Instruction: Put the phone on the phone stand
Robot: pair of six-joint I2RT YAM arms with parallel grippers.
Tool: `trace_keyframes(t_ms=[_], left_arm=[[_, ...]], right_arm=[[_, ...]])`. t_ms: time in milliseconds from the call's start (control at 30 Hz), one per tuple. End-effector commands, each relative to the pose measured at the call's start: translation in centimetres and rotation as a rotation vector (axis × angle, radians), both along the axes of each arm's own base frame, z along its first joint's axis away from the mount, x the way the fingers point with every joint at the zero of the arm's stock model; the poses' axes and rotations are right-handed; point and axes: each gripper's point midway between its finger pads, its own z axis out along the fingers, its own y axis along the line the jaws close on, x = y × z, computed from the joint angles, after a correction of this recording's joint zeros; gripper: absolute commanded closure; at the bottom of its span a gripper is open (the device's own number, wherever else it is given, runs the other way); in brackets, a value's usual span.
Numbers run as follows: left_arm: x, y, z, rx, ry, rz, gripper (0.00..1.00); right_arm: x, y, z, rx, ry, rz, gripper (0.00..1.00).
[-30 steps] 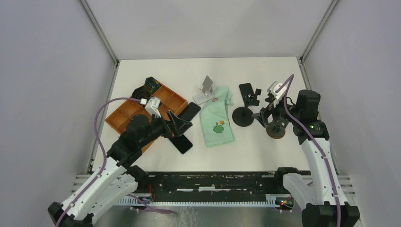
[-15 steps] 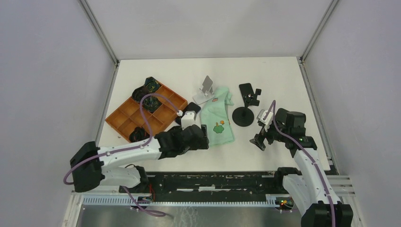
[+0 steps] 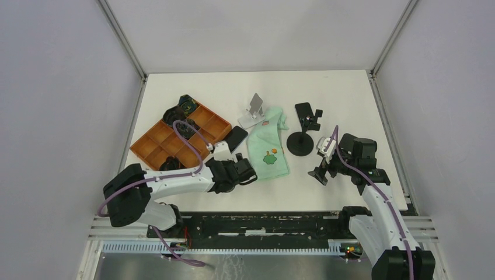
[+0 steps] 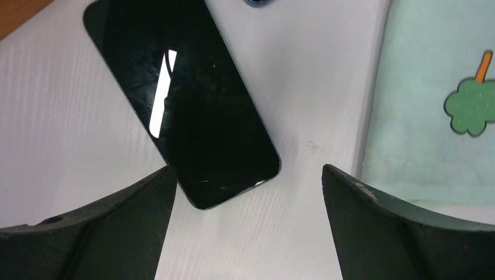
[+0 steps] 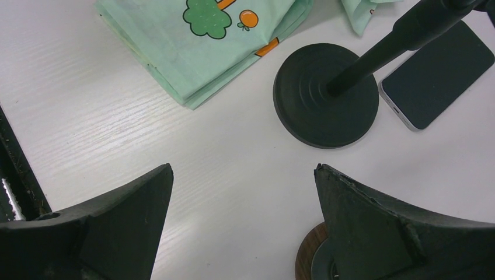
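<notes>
Currently the phone (image 4: 181, 99) is lying flat (screen up) upper left in the left wrist view, near the cloth (image 4: 432, 99); left gripper (image 4: 248, 172) and right gripper (image 5: 242, 168) are gaping wide.

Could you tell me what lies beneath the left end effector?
A dark phone lies flat, screen up, on the table, below the open left end effector, beside a green cloth. Its fingers hide whatever lies at the wrist view's lower corners.

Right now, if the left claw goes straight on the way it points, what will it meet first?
Probably the black phone: its near end lies in line with the open left claw. Depth is unclear, so it might touch the white table just beside it.
</notes>
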Motion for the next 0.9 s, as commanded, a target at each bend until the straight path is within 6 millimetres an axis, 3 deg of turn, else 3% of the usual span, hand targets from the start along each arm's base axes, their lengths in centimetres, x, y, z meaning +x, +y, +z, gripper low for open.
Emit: trace_keyframes(t_ms=[0,233,400,867], left_arm=[[2.2,2.0,1.1,-0.056,-0.082,0.207,0.02],[3.7,3.8,0.0,-0.051,0.027,0.357,0.01],[3.2,4.7,-1.7,0.039,0.132,0.408,0.0],[2.8,4.7,-4.3,0.085,0.221,0.402,0.0]], right_arm=[[0.4,0.4,0.3,0.006,-0.042,0.031,0.02],[0.3,0.3,0.1,-0.002,-0.041,0.027,0.02],[0.4,0.2,0.0,-0.004,-0.042,0.023,0.02],[0.3,0.3,0.0,-0.004,-0.041,0.03,0.02]])
